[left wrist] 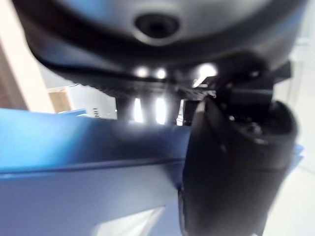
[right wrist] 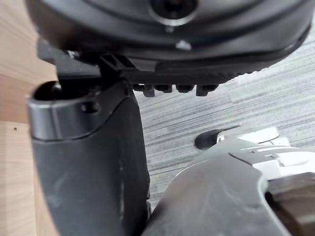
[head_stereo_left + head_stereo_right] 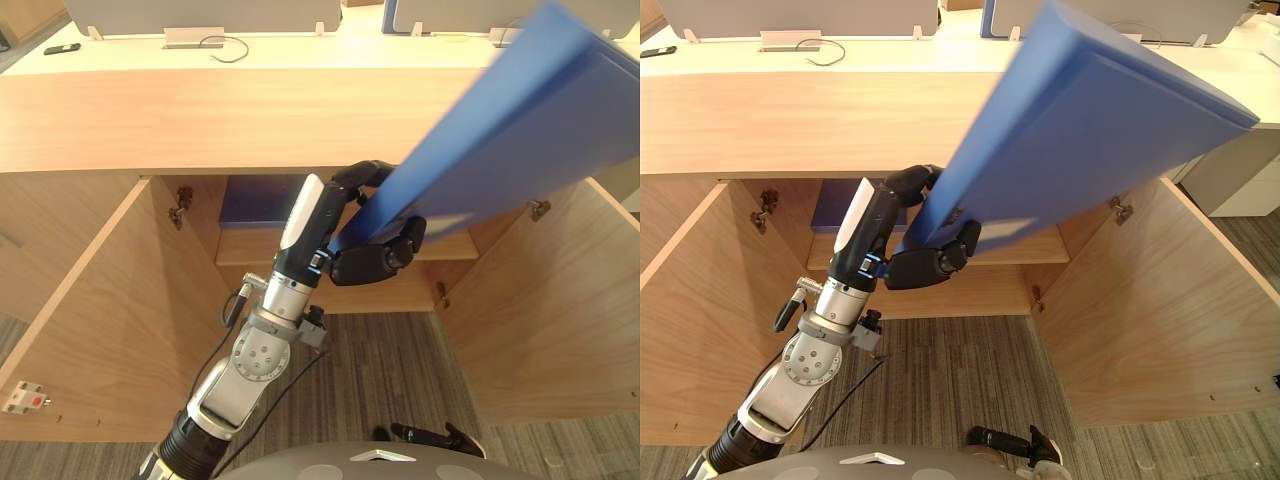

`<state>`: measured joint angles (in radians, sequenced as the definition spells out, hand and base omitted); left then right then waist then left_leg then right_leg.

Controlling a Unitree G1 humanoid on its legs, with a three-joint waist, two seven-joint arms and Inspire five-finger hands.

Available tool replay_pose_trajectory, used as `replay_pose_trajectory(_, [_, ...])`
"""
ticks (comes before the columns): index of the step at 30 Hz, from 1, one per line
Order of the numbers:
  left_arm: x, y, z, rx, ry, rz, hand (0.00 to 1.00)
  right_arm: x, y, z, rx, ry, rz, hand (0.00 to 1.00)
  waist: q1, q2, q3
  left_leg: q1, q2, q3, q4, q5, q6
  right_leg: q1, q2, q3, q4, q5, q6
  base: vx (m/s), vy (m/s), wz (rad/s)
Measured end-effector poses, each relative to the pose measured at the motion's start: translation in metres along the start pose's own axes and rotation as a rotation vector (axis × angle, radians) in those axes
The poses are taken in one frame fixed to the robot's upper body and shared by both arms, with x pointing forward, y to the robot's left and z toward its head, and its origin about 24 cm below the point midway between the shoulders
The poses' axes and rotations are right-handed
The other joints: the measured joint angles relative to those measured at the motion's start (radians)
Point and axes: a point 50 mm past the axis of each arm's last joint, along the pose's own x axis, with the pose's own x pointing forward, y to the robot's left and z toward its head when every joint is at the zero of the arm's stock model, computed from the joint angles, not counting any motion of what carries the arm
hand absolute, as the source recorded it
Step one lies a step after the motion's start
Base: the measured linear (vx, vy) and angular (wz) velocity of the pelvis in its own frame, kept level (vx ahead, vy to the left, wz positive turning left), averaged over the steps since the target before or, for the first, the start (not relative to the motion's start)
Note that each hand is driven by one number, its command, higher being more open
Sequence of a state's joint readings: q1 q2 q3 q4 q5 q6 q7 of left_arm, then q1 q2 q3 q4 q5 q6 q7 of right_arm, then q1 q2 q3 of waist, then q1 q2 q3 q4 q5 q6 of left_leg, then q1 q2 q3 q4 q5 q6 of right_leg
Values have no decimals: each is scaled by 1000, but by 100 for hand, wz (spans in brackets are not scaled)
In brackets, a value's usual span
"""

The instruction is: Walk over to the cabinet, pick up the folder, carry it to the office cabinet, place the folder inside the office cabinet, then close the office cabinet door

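Fingers [image 3: 385, 258] grip folder [image 3: 520, 130] nr open cabinet [image 3: 250, 120].

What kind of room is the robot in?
Probably an office: a long wooden desk carrying what look like grey divider panels, an open wooden cabinet beneath it, grey carpet, and a blue folder gripped in the robot's left hand.

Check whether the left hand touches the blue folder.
Touching: the left eye view shows the left hand clamped round the blue folder, at its lower corner.
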<state>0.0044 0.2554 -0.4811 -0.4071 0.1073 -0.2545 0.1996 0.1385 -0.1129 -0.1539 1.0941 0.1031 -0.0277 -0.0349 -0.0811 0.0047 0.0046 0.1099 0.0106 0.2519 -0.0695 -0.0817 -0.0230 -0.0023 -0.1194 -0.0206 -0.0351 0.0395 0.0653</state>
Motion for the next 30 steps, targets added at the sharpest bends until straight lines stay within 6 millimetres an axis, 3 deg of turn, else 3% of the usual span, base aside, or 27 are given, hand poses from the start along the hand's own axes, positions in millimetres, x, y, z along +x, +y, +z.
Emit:
replay_pose_trajectory(4, [1,14,-4,-133,47,122,0,-1,4,2,120,-10,-27,100,11,1,-1,-15,3,-4,18,0,0,-7,0,0,3,0,0,-50,-55,3])
replay_pose_trajectory(6, [3,22,-5,-196,52,210,0,-1,9,21,159,-86,-52,100,19,1,-1,-22,5,-1,28,1,1,-14,0,2,10,1,1,-64,-56,-4])
replay_pose_trajectory(8, [2,28,-6,-255,59,268,0,-6,22,50,222,-210,-13,100,25,1,-1,-15,10,4,30,1,0,-12,6,2,17,4,6,-63,-50,-9])
replay_pose_trajectory(10, [-3,36,-4,-364,63,328,0,-30,37,107,291,-474,69,100,27,4,-3,-11,13,17,34,1,0,-12,8,8,18,11,15,-89,-55,-13])
replay_pose_trajectory(13, [-3,42,-5,-509,58,348,0,-64,35,160,392,-736,112,100,39,2,-4,-13,14,22,44,1,1,-12,8,18,18,18,26,-95,-41,-4])
replay_pose_trajectory(15, [-4,48,-6,-569,54,371,0,-85,29,181,488,-873,123,100,39,1,-4,-14,14,26,49,1,1,-12,8,21,18,20,27,-66,-33,-5])
replay_pose_trajectory(18, [-6,59,-8,-718,36,409,0,-115,12,195,660,-1036,105,100,28,1,-4,-11,15,34,50,1,1,-12,9,26,17,20,28,-54,-34,-8])
replay_pose_trajectory(24, [-9,73,-13,-876,-2,424,0,-150,-25,206,888,-1258,59,100,16,1,-4,4,16,74,51,-7,-6,-12,15,53,15,22,31,-61,-30,-21])
replay_pose_trajectory(27, [-11,70,-21,-900,11,381,0,-170,-27,217,954,-1382,231,100,-1,2,-5,4,17,77,53,-8,-6,-12,16,53,14,22,31,-60,-44,-4])
replay_pose_trajectory(30, [-15,67,-33,-893,68,341,0,-187,-19,234,843,-1473,380,100,-5,3,-6,4,17,78,60,-8,-6,-10,16,54,15,22,31,-61,-41,-1])
